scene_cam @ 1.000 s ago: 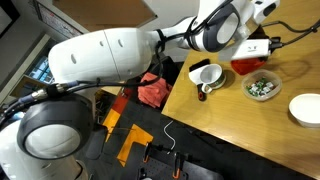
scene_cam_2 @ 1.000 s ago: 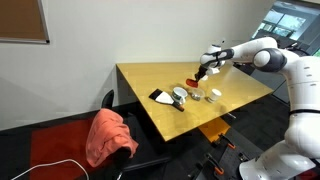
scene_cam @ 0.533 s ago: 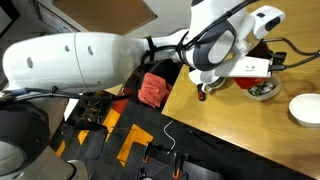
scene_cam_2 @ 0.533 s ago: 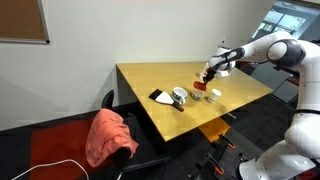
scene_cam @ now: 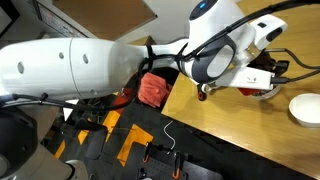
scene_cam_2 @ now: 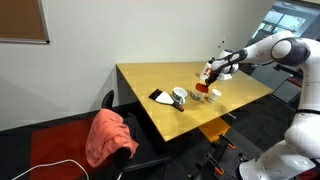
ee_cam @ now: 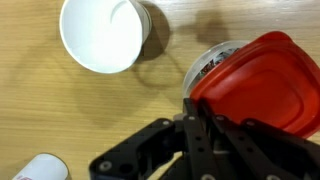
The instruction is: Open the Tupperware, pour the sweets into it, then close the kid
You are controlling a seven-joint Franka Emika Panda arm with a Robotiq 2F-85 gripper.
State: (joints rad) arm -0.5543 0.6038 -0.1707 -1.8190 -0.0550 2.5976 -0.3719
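The pincer [ee_cam: 196, 112] is clamped tight on the rim of the red lid [ee_cam: 258, 80], gripping it at the edge that faces the white mug [ee_cam: 100, 35]. From the wrist view the lid sits over the Tupperware [ee_cam: 207, 62] and covers most of it. Only a crescent of the clear tub shows on the mug's side. In that crescent a few tiny sweets [ee_cam: 205, 70] can be made out, too small to tell their colours. Whether the lid is pressed down onto the tub or just held above it, I cannot tell.

All this is near the middle of the wooden table [scene_cam_2: 150, 78]. The mug stands upright and empty just beside the tub, its mouth open to the ceiling. In an exterior view a flat dark object [scene_cam_2: 158, 96] lies next to the mug, on the side away from the lid. The arm [scene_cam_2: 265, 50] reaches in over the table from one side and slopes down to the lid.

In an exterior view a plain white dish [scene_cam: 305, 108] rests apart from the tub, nearer a table edge. Off the table, a red-pink cloth [scene_cam_2: 110, 135] is draped over a chair [scene_cam_2: 60, 150] close to one corner.
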